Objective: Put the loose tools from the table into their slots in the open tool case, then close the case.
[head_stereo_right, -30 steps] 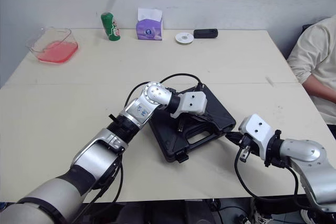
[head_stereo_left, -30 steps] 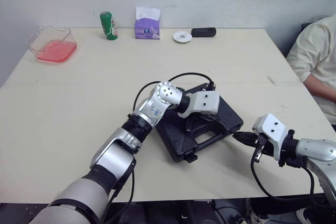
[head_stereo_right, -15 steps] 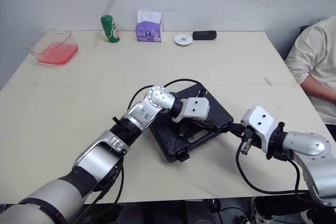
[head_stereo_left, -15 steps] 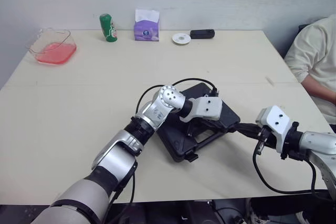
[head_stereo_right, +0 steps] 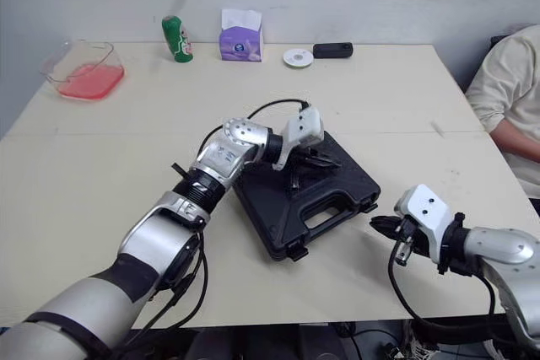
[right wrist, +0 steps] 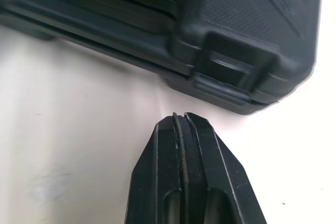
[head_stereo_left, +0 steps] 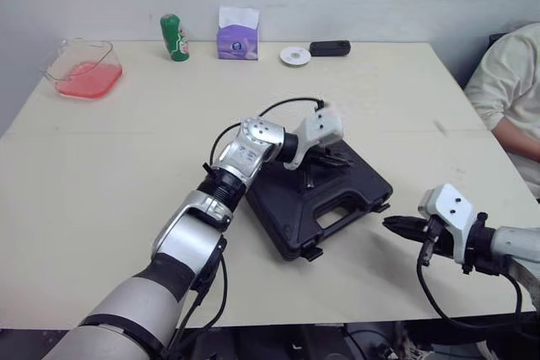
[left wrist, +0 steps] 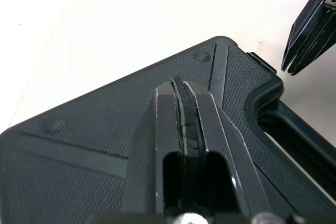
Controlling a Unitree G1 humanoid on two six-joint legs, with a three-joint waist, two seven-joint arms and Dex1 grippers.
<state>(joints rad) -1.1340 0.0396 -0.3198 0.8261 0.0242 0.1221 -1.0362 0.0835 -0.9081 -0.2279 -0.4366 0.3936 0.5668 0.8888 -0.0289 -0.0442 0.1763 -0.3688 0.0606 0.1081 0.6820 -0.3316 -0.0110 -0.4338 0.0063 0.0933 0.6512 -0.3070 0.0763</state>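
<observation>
The black tool case point(head_stereo_left: 354, 194) lies closed on the table, handle toward the near right. My left gripper point(head_stereo_left: 331, 156) is shut with nothing in it, its fingertips point(left wrist: 181, 85) just over the lid's far part point(left wrist: 100, 124). My right gripper point(head_stereo_left: 391, 224) is shut and empty on the table to the case's right. It points at the case's corner latch point(right wrist: 227, 73) and stands a short gap away from it. In the left wrist view, the right gripper point(left wrist: 308, 32) shows beyond the case's corner.
Along the table's far edge stand a clear container of red liquid point(head_stereo_left: 83, 72), a green can point(head_stereo_left: 175, 38), a purple tissue pack point(head_stereo_left: 238, 36), a white disc point(head_stereo_left: 295, 56) and a black device point(head_stereo_left: 330, 48). A person in a pale sleeve point(head_stereo_left: 510, 90) sits at the right.
My left gripper has risen and swung from over the handle to the lid's far part. My right gripper has moved only a little and is still close to the case's right edge.
</observation>
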